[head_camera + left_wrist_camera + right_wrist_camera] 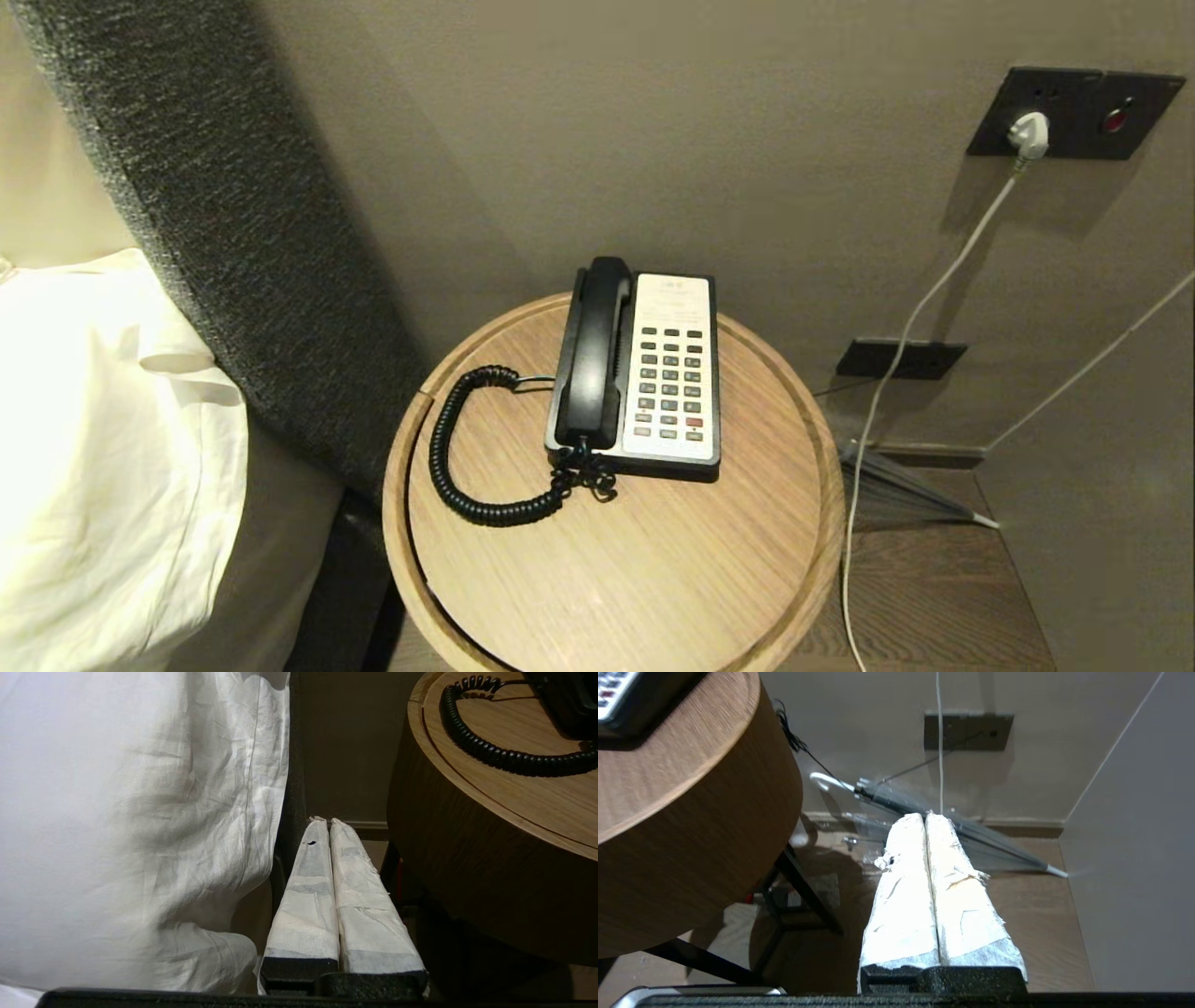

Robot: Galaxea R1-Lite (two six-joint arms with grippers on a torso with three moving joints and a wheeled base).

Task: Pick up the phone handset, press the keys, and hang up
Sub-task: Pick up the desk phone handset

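Handset (594,350): slim, black, cradled on phone base (674,373) atop round tabletop (653,560); coiled cord (457,467) loops left. Left gripper (327,823) and right gripper (926,816) hang below tabletop, fingers pressed together, empty. Umbrella (971,835) on floor.

beige wall (747,140) with dark socket plate (1074,112), round wooden table (607,579), grey headboard (233,233).

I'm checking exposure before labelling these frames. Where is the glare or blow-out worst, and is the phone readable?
Head view: the white pillow is blown out, while the phone base and handset are evenly lit and sharp. Left wrist view: pillow bright, table side dark. Right wrist view: the taped right gripper glares; the umbrella looks hazy.
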